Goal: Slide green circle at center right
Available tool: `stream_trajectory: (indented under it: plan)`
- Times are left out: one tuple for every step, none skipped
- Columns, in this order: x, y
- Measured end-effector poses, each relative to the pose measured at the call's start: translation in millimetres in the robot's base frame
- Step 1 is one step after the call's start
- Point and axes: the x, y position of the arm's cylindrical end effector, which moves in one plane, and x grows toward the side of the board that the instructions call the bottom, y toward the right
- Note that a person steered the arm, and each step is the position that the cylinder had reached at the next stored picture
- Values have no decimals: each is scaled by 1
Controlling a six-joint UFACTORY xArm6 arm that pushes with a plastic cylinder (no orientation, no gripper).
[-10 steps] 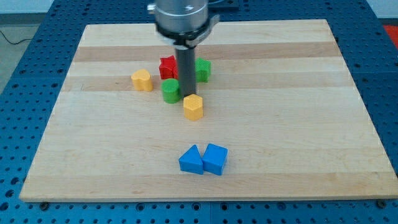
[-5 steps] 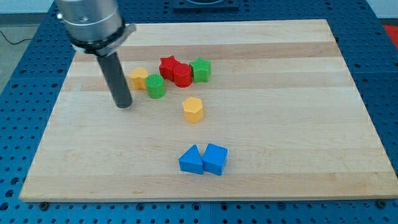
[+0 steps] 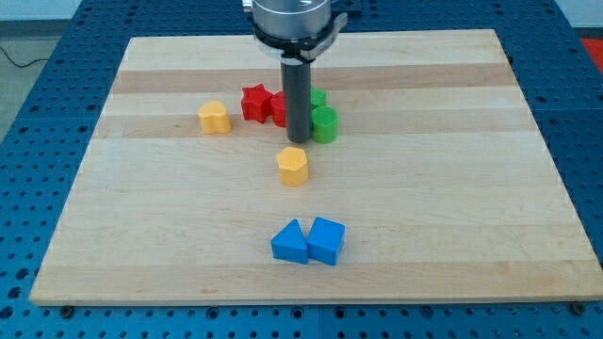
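Note:
The green circle stands just right of the board's middle, in the upper half. My tip is right beside it on its left, touching or nearly touching it. Behind the rod sit a red star, a red circle partly hidden by the rod, and a second green block just above the green circle; its shape is mostly hidden.
A yellow block lies at the left of the group. Another yellow block lies just below my tip. Two blue blocks, a triangle and a cube, touch each other near the board's bottom edge.
My tip has swung from the view's left to the middle. The green circle has moved right, from beside the left yellow block to right of the red blocks.

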Motion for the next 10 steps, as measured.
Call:
stream_trajectory:
  plan:
    - [-1, 1]
    - [-1, 36]
    - [-1, 77]
    - [-1, 61]
    - [-7, 41]
    - [-26, 52]
    - [-32, 98]
    - [-22, 176]
    - [-18, 217]
    - [-24, 212]
